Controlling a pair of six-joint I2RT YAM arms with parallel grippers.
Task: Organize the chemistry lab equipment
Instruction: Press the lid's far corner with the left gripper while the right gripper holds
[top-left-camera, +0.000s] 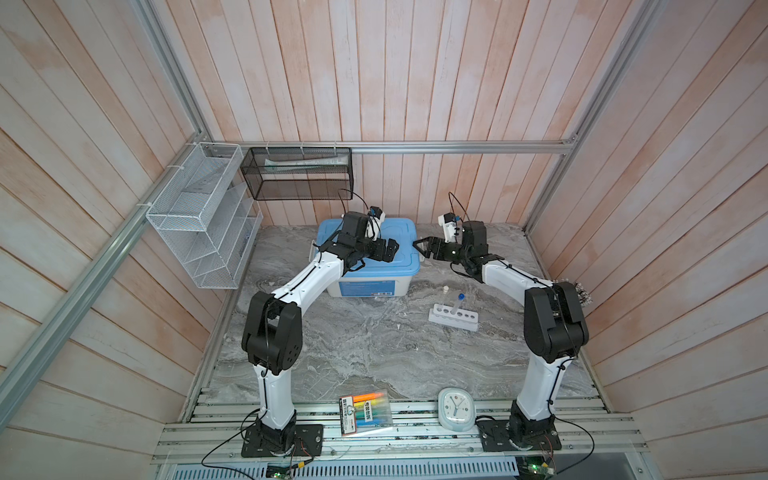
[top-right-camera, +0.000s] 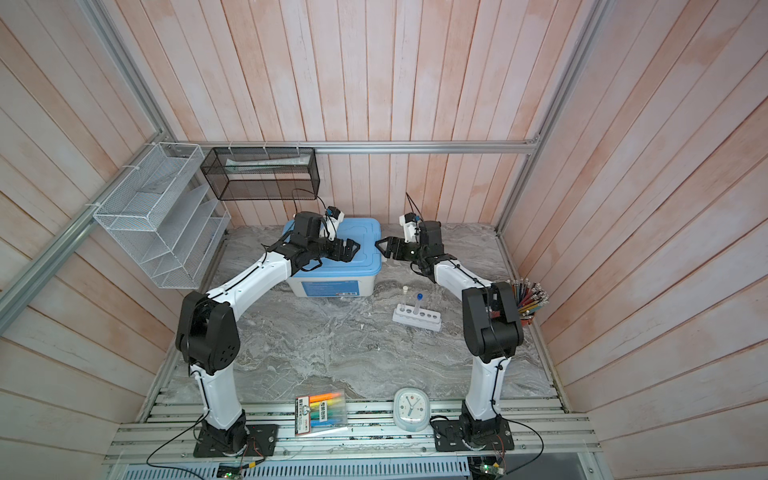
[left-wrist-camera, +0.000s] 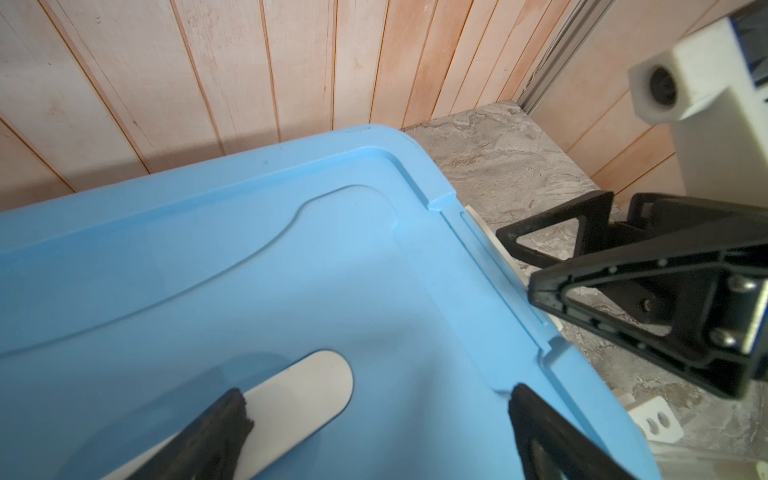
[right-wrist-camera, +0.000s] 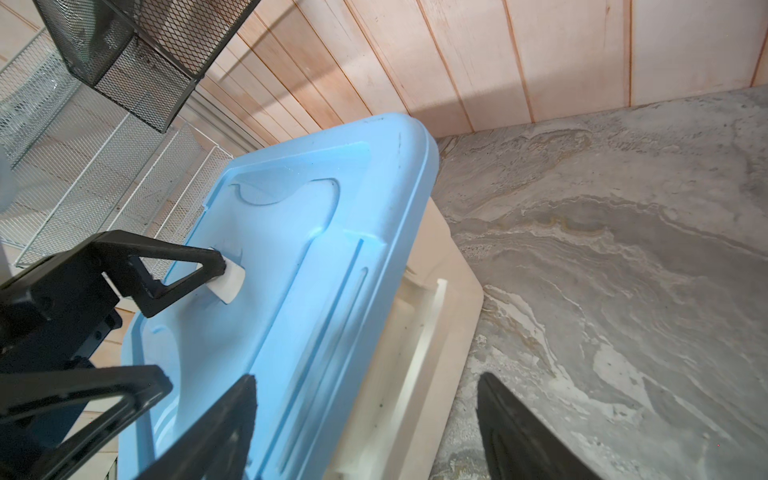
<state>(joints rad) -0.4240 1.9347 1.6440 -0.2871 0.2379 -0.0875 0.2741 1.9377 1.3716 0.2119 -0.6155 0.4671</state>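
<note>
A white six-hole rack (top-left-camera: 454, 318) (top-right-camera: 417, 318) stands on the marble table. It holds two thin clear tubes upright, one white-capped (top-left-camera: 445, 296) and one blue-capped (top-left-camera: 458, 304). Behind it sits a white box (top-left-camera: 365, 286) with a blue lid (top-left-camera: 399, 232) (left-wrist-camera: 291, 249) (right-wrist-camera: 311, 208). My left gripper (top-left-camera: 392, 249) (left-wrist-camera: 376, 399) hovers open over the lid, one finger by its white handle (left-wrist-camera: 307, 386). My right gripper (top-left-camera: 419, 248) (right-wrist-camera: 368, 380) is open at the lid's right edge, one finger over the lid and one over the table. Neither holds anything.
A round white clock (top-left-camera: 456, 409) and a pack of markers (top-left-camera: 365, 411) lie at the front edge. A cup of pencils (top-right-camera: 528, 297) stands behind the right arm. A black mesh basket (top-left-camera: 299, 174) and a white wire shelf (top-left-camera: 199, 216) hang on the walls.
</note>
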